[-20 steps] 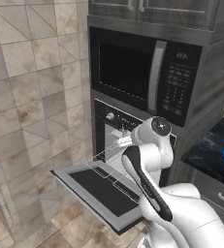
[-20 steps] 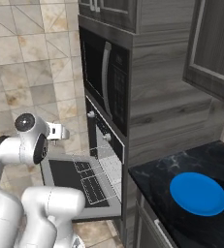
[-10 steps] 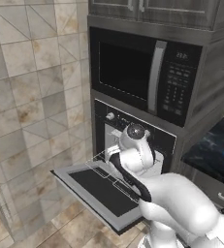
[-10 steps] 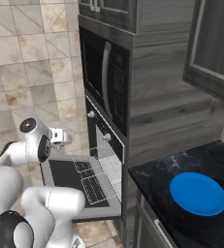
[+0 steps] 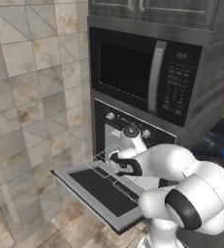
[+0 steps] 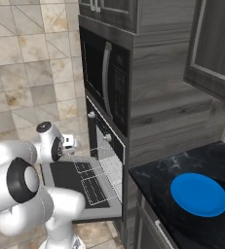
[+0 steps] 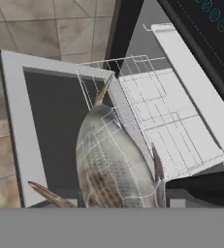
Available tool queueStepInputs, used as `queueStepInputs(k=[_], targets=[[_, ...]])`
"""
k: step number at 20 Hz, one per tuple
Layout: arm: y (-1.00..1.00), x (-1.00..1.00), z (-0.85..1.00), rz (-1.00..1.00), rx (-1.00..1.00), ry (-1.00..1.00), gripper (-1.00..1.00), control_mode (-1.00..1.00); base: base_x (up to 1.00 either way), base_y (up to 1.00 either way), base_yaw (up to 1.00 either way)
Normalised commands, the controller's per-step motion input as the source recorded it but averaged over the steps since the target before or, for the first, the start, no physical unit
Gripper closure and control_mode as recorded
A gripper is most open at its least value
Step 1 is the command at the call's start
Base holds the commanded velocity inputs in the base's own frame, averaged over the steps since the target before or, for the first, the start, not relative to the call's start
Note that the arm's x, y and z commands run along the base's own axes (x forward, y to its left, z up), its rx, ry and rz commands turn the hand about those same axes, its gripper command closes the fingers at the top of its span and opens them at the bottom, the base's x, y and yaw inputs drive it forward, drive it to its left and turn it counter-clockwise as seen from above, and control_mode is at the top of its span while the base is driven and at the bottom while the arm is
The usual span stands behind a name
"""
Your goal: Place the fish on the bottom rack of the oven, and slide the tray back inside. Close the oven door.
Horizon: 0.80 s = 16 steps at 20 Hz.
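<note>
The hand (image 7: 114, 206) is clasping the fish (image 7: 114, 167), a pale grey-beige scaled body with thin brown fins, which is hanging just ahead of it over the oven door (image 7: 50, 116), beside the pulled-out bottom rack (image 7: 167, 121).

1 fish (image 7: 114, 164), 1 oven (image 5: 128, 140), 1 pulled-out rack (image 7: 167, 121), 1 microwave (image 5: 152, 77), 1 blue plate (image 6: 198, 194)

Home kitchen, rendered. Black built-in wall oven (image 5: 128, 140) with door (image 5: 96, 191) dropped open just below the hand, microwave (image 5: 152, 77) above it, tiled wall (image 5: 31, 97) beyond, dark stone counter (image 6: 192, 199) off to the side.
</note>
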Motion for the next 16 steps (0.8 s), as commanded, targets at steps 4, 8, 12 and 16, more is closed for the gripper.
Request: queueStepInputs(k=[4,8,12,16], targets=[[-0.05,0.16,-0.55,0.00,-0.08,0.23,1.00,-1.00,0.00,0.00,0.00],[0.00,0.19,-0.56,0.00,-0.11,0.12,1.00,-1.00,0.00,0.00,0.00],[-0.03,0.27,-0.37,0.00,-0.06,0.03,1.00,-1.00,0.00,0.00,0.00],[-0.02,0.37,-0.37,0.00,-0.05,0.00,1.00,-1.00,0.00,0.00,0.00]])
